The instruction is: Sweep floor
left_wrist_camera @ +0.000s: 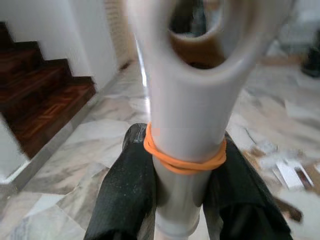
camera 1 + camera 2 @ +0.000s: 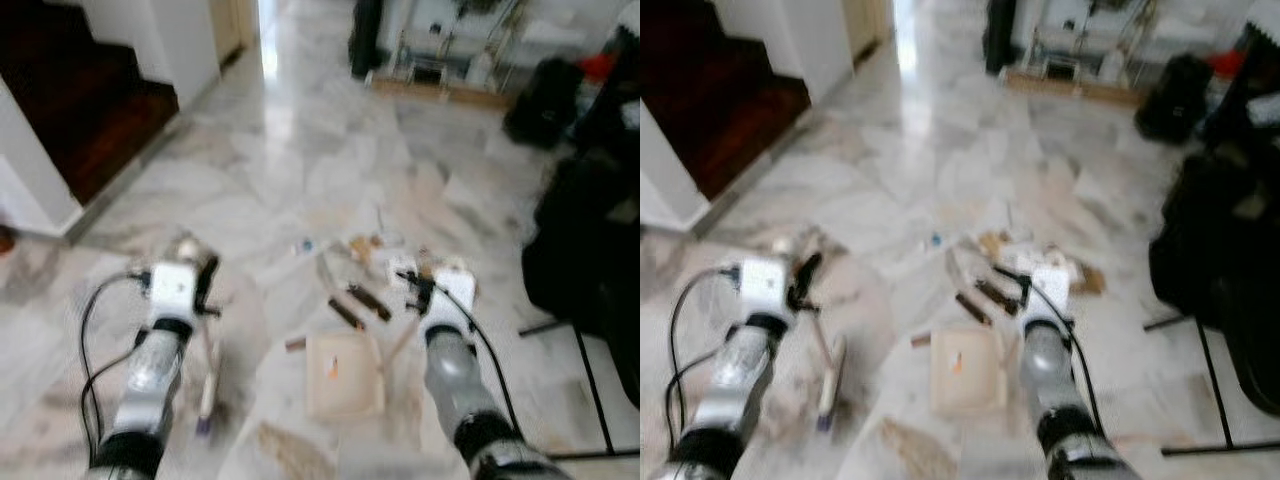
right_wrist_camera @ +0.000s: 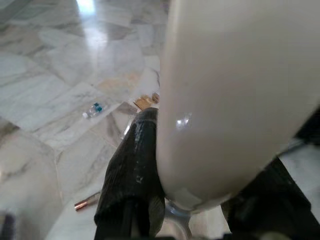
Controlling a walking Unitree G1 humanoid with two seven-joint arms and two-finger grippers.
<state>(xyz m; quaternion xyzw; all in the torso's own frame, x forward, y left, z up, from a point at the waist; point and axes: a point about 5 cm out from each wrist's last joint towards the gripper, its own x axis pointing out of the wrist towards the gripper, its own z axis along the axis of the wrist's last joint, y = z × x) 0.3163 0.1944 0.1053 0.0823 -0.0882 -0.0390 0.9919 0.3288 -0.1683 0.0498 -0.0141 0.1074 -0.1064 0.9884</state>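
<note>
left gripper (image 1: pixel 182 190) clamps broom handle (image 1: pixel 187 125); right gripper (image 3: pixel 200 190) clamps dustpan handle (image 3: pixel 235 95)

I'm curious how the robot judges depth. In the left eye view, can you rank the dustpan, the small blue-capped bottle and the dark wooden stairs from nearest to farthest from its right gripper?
From the right gripper:
1. Dustpan, just below-left on the floor.
2. Bottle, further left.
3. Stairs, far upper left.
</note>
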